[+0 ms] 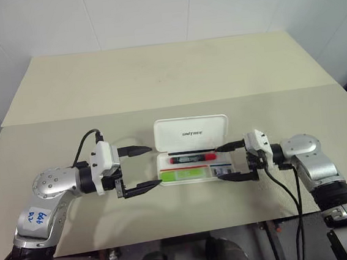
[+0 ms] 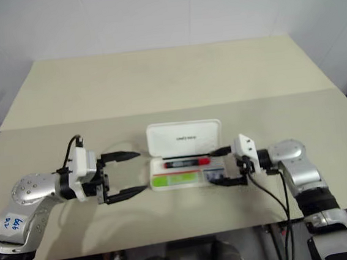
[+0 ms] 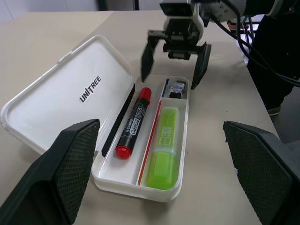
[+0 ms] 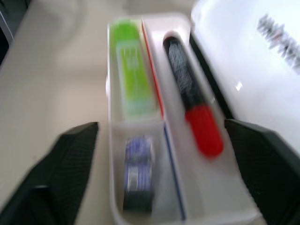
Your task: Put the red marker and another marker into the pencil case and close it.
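A: so where's everything sitting?

B: Table, then the pencil case lying open on it, lid up. Red marker in the far slot, another marker in the near one.

A: and your grippers?

B: My left gripper and right gripper are both spread wide, one at each end of the case, holding nothing.

Your left gripper sits low and about level, pointing inward to the right, jaws spread wide and empty. Your right gripper faces it from the other side, tipped slightly down, fingers parted, holding nothing.
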